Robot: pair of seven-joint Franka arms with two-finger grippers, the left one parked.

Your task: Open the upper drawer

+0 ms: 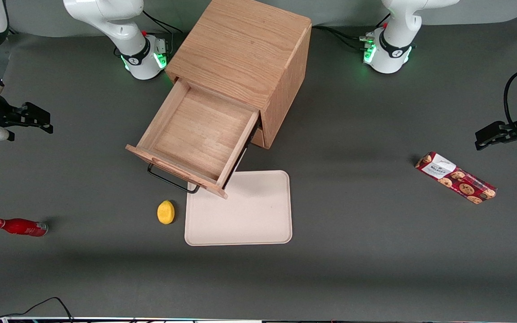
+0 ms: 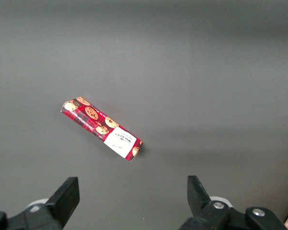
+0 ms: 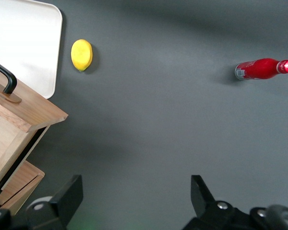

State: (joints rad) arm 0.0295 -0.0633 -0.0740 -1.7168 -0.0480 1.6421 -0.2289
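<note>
Gripper point(image 3: 134, 201) open, apart from pulled-out upper drawer point(image 1: 195, 130).

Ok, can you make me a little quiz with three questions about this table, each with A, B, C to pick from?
1. Where is the lemon?
A. in the drawer
B. on the table beside the tray
C. on top of the cabinet

2. What colour is the bottle?
A. red
B. blue
C. green

3. How is the upper drawer?
A. shut
B. pulled out and empty
C. pulled out and full of toys

Answers: 1 B, the lemon lies on the dark mat next to the tray's edge. 2 A, the lying bottle is red all over. 3 B, its bare wooden bottom shows, while the tool hangs open, apart from it at the working arm's end of the table.
</note>
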